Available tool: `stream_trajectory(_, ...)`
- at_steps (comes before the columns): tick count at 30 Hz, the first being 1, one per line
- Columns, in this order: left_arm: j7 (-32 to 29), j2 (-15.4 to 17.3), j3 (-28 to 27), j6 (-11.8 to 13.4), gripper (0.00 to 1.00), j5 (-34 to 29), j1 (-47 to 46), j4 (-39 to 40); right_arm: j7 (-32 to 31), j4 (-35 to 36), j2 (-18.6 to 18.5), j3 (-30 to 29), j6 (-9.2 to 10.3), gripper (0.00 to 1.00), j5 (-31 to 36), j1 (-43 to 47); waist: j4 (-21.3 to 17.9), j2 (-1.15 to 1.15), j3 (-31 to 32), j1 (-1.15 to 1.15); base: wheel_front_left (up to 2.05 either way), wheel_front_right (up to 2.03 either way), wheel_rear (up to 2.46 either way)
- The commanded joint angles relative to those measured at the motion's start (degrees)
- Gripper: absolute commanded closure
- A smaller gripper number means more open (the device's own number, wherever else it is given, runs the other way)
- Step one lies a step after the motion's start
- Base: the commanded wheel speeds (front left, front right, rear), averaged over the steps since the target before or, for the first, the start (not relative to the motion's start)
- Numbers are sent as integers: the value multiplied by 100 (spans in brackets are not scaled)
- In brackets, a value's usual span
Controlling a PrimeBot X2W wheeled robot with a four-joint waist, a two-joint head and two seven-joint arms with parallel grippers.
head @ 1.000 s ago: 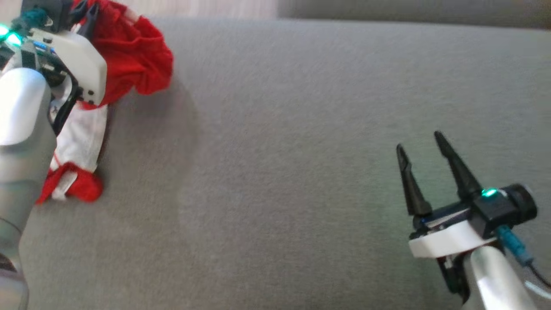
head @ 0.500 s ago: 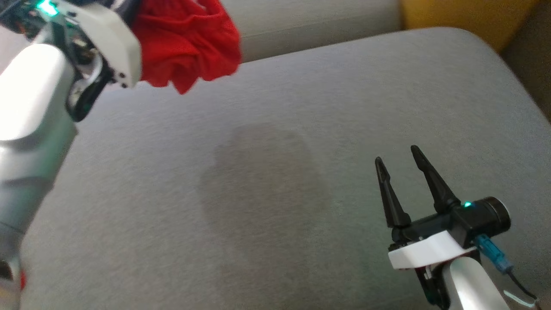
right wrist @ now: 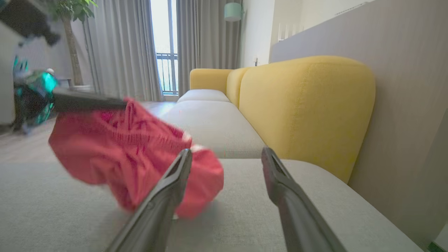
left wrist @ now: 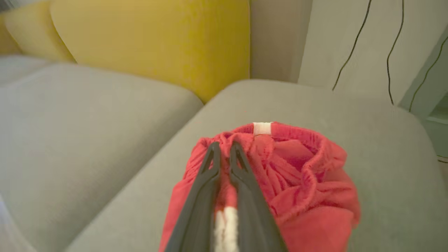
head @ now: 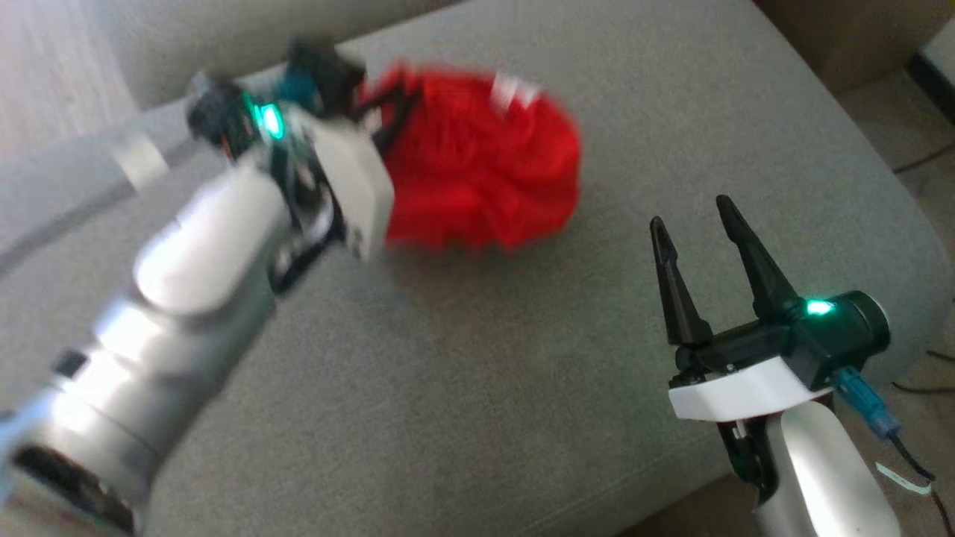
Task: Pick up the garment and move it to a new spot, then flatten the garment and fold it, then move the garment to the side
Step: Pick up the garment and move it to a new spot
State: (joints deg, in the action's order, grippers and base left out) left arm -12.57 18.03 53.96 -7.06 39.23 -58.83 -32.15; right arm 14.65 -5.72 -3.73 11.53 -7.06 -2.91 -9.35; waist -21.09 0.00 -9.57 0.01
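Judged as step 1 of 3, in hand: picked up, not yet set down at a new spot. Near right, right gripper (head: 689, 210) spread wide, holding nothing, poised over the seat (head: 448, 388). Farther and to the left, left gripper (left wrist: 224, 144) pinched almost shut on a bunched edge of the garment (head: 485, 171), with red cloth and a white strip (left wrist: 225, 224) caught between its jaws. Garment over mid-seat, hanging from that pinch as 1 crumpled bundle. Lowest folds at or just above the cushion, contact impossible to tell through the blur. Left to do, as judged: set down, then flatten and fold, then shift aside.

Materials, near to far:

- **Fingers** (head: 753, 261): long, dark, tapering to points, hard plastic by the look. White shell (head: 746, 399) and silvery forearm (head: 821, 477) behind them.
- **Seat:** grey woven upholstery, matte and fine-grained. Broad flat top, rounded edges, probably soft under a press.
- **Garment:** thin red fabric, limp and heavily creased, with a gathered, elastic-looking rim carrying a small white tag (left wrist: 262, 128). Likely to slump and hold its folds, so flattening probably a job for 2 grippers.
- **Backrest** (right wrist: 304, 105): mustard yellow, plump, rounded corners, similar woven grain.
- **Farthest:** pale wall (left wrist: 325, 35) with thin dark cables (left wrist: 350, 45), and grey pleated curtains (right wrist: 115, 45) beside a bright window (right wrist: 162, 45).
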Motion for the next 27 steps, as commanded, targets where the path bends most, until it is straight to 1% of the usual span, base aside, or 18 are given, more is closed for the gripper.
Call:
stream_trajectory(1, 89, 54, -90, 6, 100, 55, 12, -44, 35, 186, 69, 83, -43, 0, -52, -161, -63, 0, -244, -1, 0, 0, 0)
stream_trajectory(5, 357, -203, 135, -4, 100, 132, 619, -622, 35, 172, 80, 12, -43, 0, -80, -105, 38, 0, -376, -1, 0, 0, 0)
stream_trajectory(9, 695, -431, 302, -10, 100, 149, 1085, -1050, 35, 160, 83, -76, -43, 0, -164, 1, 213, 0, -335, -1, 0, 0, 0)
stream_trajectory(11, 978, -512, 332, 88, 100, 84, 1225, -1194, 35, 149, 83, -100, -43, 0, -154, 65, 316, 0, -250, -1, 0, 0, 0)
stream_trajectory(12, 1157, -555, 356, 146, 82, 27, 1293, -1242, 35, 140, 84, -107, -43, 0, -139, 99, 369, 0, -188, -1, 0, 0, 0)
stream_trajectory(13, 1308, -596, 390, 203, 0, -27, 1373, -1283, 35, 130, 84, -114, -43, 0, -127, 138, 423, 0, -116, -1, 0, 0, 0)
stream_trajectory(16, 1789, -679, 443, 383, 0, -147, 1621, -1311, 35, 99, 84, -134, -43, 0, -117, 279, 596, 0, 131, -1, 0, 0, 0)
stream_trajectory(19, 2300, -687, 435, 675, 0, -244, 1925, -1252, 35, 52, 84, -158, -43, 0, -117, 451, 784, 0, 417, -1, 0, 0, 0)
stream_trajectory(22, 2639, -616, 266, 1098, 0, -275, 2313, -1056, 35, 18, 84, -214, -43, 0, -100, 653, 982, 0, 720, -1, 0, 0, 0)
stream_trajectory(24, 2728, -546, 69, 1391, 0, -287, 2625, -785, 35, 16, 85, -274, -43, 0, -93, 778, 1115, 0, 859, -1, 0, 0, 0)
stream_trajectory(25, 2745, -508, -67, 1522, 0, -276, 2809, -609, 35, 15, 85, -310, -43, 0, -99, 833, 1183, 0, 928, -1, 0, 0, 0)
stream_trajectory(27, 2752, -409, -472, 1793, 0, -373, 3197, -15, 35, 17, 85, -377, -43, 0, -122, 934, 1303, 0, 1028, -1, 0, 0, 0)
